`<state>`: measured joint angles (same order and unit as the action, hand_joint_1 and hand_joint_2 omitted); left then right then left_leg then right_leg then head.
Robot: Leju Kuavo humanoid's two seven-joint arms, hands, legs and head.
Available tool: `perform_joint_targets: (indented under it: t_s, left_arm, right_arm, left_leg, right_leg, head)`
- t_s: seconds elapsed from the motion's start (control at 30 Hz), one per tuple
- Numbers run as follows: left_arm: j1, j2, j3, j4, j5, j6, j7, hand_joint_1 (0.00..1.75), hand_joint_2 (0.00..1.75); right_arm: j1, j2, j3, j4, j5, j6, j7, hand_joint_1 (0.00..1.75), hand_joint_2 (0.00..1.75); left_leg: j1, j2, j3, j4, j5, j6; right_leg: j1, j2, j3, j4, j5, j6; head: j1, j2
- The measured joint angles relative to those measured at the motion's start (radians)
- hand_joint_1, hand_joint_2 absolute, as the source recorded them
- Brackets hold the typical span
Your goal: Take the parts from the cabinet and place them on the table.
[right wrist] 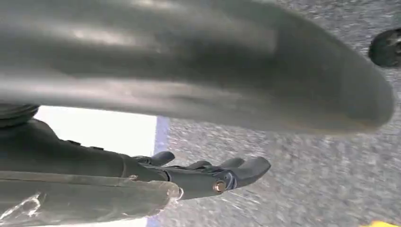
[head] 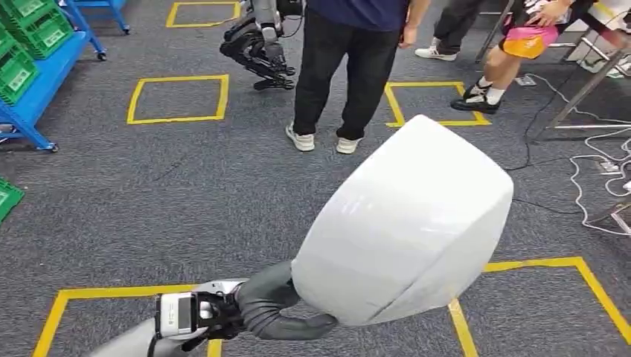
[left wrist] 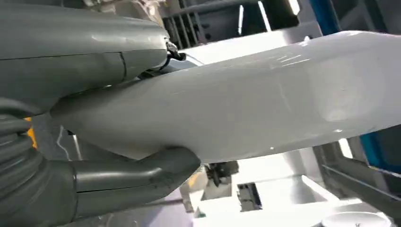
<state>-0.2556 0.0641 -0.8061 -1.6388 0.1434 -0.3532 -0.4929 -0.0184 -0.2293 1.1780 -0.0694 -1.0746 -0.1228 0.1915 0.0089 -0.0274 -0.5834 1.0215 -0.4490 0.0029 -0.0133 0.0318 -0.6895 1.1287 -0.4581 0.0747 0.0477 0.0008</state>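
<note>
A grey carpeted floor point(head: 186, 193) marked with yellow tape squares point(head: 178, 98) is observed, with blue racks of green crates point(head: 30, 44) to one side and a person point(head: 350, 74) standing ahead. No cabinet can be identified. A large white moulded part point(head: 405, 223) is held aloft over the floor, clamped between thumb and fingers of the left hand point(head: 275, 301). The right hand point(right wrist: 208, 175) is seen empty, fingers extended and apart. Retrieval is judged complete for this part; carriage to the table and placement are judged outstanding.
</note>
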Motion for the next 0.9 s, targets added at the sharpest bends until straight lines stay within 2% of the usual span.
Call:
perform_joint_targets:
  t_s: [0.03,0.07,0.1,0.13,0.17,0.2,0.23,0.27,0.3,0.4,0.43,0.47,0.5,0.53,0.57,0.6,0.63,0.67,0.7,0.73,0.77,0.8,0.83,0.9]
  left_arm:
    - [0.003,0.0,0.0,0.0,-0.002,0.0,0.0,1.75,1.75]
    - [0.007,0.0,0.0,0.0,-0.006,0.002,0.0,1.75,1.75]
    - [0.008,0.0,0.0,0.001,-0.009,0.004,0.0,1.75,1.75]
    - [0.008,-0.002,-0.001,0.002,-0.011,0.006,0.0,1.75,1.75]
    - [0.008,-0.003,-0.001,0.002,-0.011,0.008,0.001,1.75,1.75]
    - [0.008,-0.005,-0.001,0.002,-0.011,0.011,0.002,1.75,1.75]
    - [0.007,-0.008,-0.001,0.002,-0.011,0.011,0.002,1.75,1.75]
    - [0.007,-0.009,-0.001,0.002,-0.011,0.012,0.002,1.75,1.75]
    - [0.007,-0.01,-0.001,0.002,-0.011,0.013,0.004,1.75,1.75]
    - [0.006,-0.015,-0.001,0.002,-0.011,0.014,0.005,1.75,1.75]
    - [0.004,-0.017,0.0,0.002,-0.011,0.014,0.005,1.75,1.75]
    - [0.004,-0.019,0.0,0.002,-0.011,0.015,0.005,1.75,1.75]
    - [0.004,-0.019,0.0,0.002,-0.011,0.015,0.005,1.75,1.75]
    - [0.005,-0.018,0.0,0.002,-0.011,0.015,0.005,1.75,1.75]
    - [0.007,-0.016,0.0,0.004,-0.011,0.015,0.005,1.75,1.75]
    - [0.008,-0.016,0.0,0.005,-0.011,0.015,0.005,1.75,1.75]
    - [0.008,-0.016,0.0,0.006,-0.011,0.015,0.005,1.75,1.75]
    - [0.008,-0.016,0.0,0.007,-0.011,0.015,0.005,1.75,1.75]
    - [0.008,-0.016,0.0,0.007,-0.011,0.015,0.005,1.75,1.75]
    - [0.007,-0.016,0.0,0.007,-0.011,0.015,0.005,1.75,1.75]
    - [0.007,-0.016,0.0,0.007,-0.011,0.015,0.005,1.75,1.75]
    - [0.006,-0.017,0.0,0.007,-0.011,0.017,0.006,1.75,1.75]
    - [0.006,-0.017,0.0,0.008,-0.011,0.019,0.014,1.75,1.75]
    - [0.004,-0.02,0.0,0.01,-0.009,0.025,0.02,1.75,1.75]
  right_arm:
    - [-0.005,0.002,0.0,0.0,0.0,0.001,0.0,0.0,0.0]
    - [-0.009,0.008,0.001,0.0,0.002,0.003,0.0,0.0,0.0]
    - [-0.009,0.018,0.003,0.0,0.003,0.005,0.0,0.0,0.0]
    - [-0.008,0.023,0.006,0.0,0.003,0.006,0.0,0.0,0.0]
    - [-0.006,0.029,0.008,0.0,0.003,0.009,0.0,0.0,0.0]
    - [-0.005,0.034,0.011,0.0,0.003,0.01,0.0,0.0,0.0]
    - [-0.006,0.036,0.014,0.0,0.003,0.011,0.0,0.0,0.0]
    - [-0.008,0.039,0.016,0.0,0.002,0.011,0.0,0.0,0.0]
    - [-0.012,0.044,0.016,-0.001,0.003,0.012,0.0,0.0,0.0]
    - [-0.01,0.045,0.016,-0.001,0.003,0.012,0.0,0.0,0.0]
    - [-0.01,0.045,0.016,-0.001,0.003,0.012,0.001,0.0,0.0]
    - [-0.009,0.046,0.017,-0.001,0.003,0.012,0.001,0.0,0.0]
    - [-0.01,0.046,0.017,-0.001,0.003,0.012,0.002,0.0,0.0]
    - [-0.012,0.046,0.017,-0.001,0.003,0.012,0.002,0.0,0.0]
    - [-0.014,0.047,0.017,-0.001,0.003,0.012,0.002,0.0,0.0]
    - [-0.013,0.047,0.017,-0.001,0.003,0.012,0.001,0.0,0.0]
    - [-0.013,0.047,0.018,-0.001,0.003,0.012,0.001,0.0,0.0]
    - [-0.012,0.048,0.018,-0.001,0.003,0.013,0.001,0.0,0.0]
    - [-0.012,0.048,0.018,-0.001,0.003,0.013,0.001,0.0,0.0]
    - [-0.012,0.049,0.018,-0.001,0.003,0.013,0.001,0.0,0.0]
    - [-0.012,0.05,0.018,-0.001,0.003,0.014,0.001,0.0,0.0]
    - [-0.015,0.05,0.019,-0.001,0.003,0.017,0.001,0.0,0.0]
    - [-0.014,0.05,0.019,-0.001,0.003,0.02,0.001,0.0,0.0]
    - [-0.002,0.052,0.024,0.0,0.002,0.027,-0.001,0.0,0.0]
  left_leg:
    - [-0.002,0.014,0.0,0.0,-0.001,0.001]
    - [-0.004,0.032,0.0,0.001,-0.002,0.003]
    - [-0.005,0.047,0.0,0.001,-0.003,0.004]
    - [-0.006,0.061,0.001,0.001,-0.005,0.004]
    - [-0.006,0.072,0.003,0.001,-0.007,0.001]
    - [-0.006,0.083,0.006,0.001,-0.01,-0.002]
    - [-0.006,0.094,0.01,0.001,-0.013,-0.005]
    - [-0.009,0.103,0.014,0.002,-0.016,-0.01]
    - [-0.016,0.108,0.015,0.005,-0.022,-0.017]
    - [-0.01,0.138,0.024,-0.006,-0.019,-0.033]
    - [-0.007,0.13,0.025,-0.004,-0.025,-0.043]
    - [-0.006,0.087,0.021,0.012,-0.04,-0.045]
    - [-0.006,0.056,-0.005,0.066,-0.075,-0.046]
    - [-0.006,0.043,-0.048,0.152,-0.117,-0.047]
    - [-0.006,0.039,-0.09,0.231,-0.148,-0.048]
    - [-0.007,0.038,-0.125,0.29,-0.161,-0.047]
    - [-0.007,0.037,-0.135,0.299,-0.149,-0.046]
    - [-0.006,0.036,-0.127,0.269,-0.114,-0.045]
    - [-0.006,0.032,-0.099,0.202,-0.065,-0.043]
    - [-0.005,0.019,-0.06,0.12,-0.02,-0.041]
    - [-0.001,-0.023,-0.024,0.047,0.01,-0.041]
    - [0.004,-0.054,-0.001,-0.005,0.004,-0.039]
    - [0.004,-0.042,-0.005,-0.001,0.001,-0.038]
    - [-0.002,-0.027,-0.005,-0.002,0.001,-0.028]
  right_leg:
    - [0.0,-0.014,-0.038,0.08,-0.041,0.002]
    - [0.0,-0.021,-0.079,0.164,-0.077,0.003]
    - [0.0,-0.022,-0.101,0.213,-0.089,0.004]
    - [0.0,-0.023,-0.096,0.207,-0.076,0.004]
    - [0.0,-0.025,-0.068,0.159,-0.047,0.003]
    - [0.0,-0.034,-0.019,0.074,-0.008,0.002]
    - [0.0,-0.06,0.035,-0.019,0.026,0.001]
    - [0.002,-0.107,0.067,-0.082,0.031,-0.001]
    - [0.005,-0.104,0.073,-0.086,0.039,-0.008]
    - [0.014,-0.068,0.062,-0.084,0.04,-0.028]
    - [0.006,-0.056,0.069,-0.093,0.045,-0.038]
    - [0.004,-0.047,0.071,-0.095,0.046,-0.041]
    - [0.002,-0.038,0.071,-0.095,0.047,-0.045]
    - [0.002,-0.026,0.07,-0.095,0.047,-0.048]
    - [0.002,-0.012,0.069,-0.095,0.047,-0.048]
    - [0.002,0.002,0.069,-0.095,0.046,-0.049]
    - [0.002,0.015,0.07,-0.095,0.046,-0.049]
    - [0.002,0.03,0.07,-0.094,0.046,-0.048]
    - [0.0,0.044,0.071,-0.094,0.047,-0.047]
    - [-0.002,0.057,0.073,-0.094,0.048,-0.044]
    - [-0.004,0.07,0.072,-0.094,0.048,-0.039]
    - [0.004,0.083,0.064,-0.084,0.045,-0.031]
    - [0.0,0.094,0.059,-0.09,0.05,-0.026]
    - [-0.005,0.108,0.054,-0.102,0.055,-0.014]
  head:
    - [0.0,0.0]
    - [0.0,0.0]
    - [0.0,0.0]
    - [0.0,0.0]
    - [0.0,0.0]
    - [0.0,0.0]
    - [0.0,0.0]
    - [0.0,0.0]
    - [-0.004,0.0]
    - [-0.004,0.0]
    - [-0.005,0.0]
    - [-0.005,0.0]
    - [-0.008,0.0]
    - [-0.013,0.0]
    - [-0.012,0.0]
    - [-0.013,0.0]
    - [-0.012,0.0]
    - [-0.013,0.0]
    - [-0.012,0.0]
    - [-0.013,0.0]
    - [-0.013,0.0]
    - [-0.015,0.0]
    - [-0.012,0.0]
    - [-0.013,0.0]
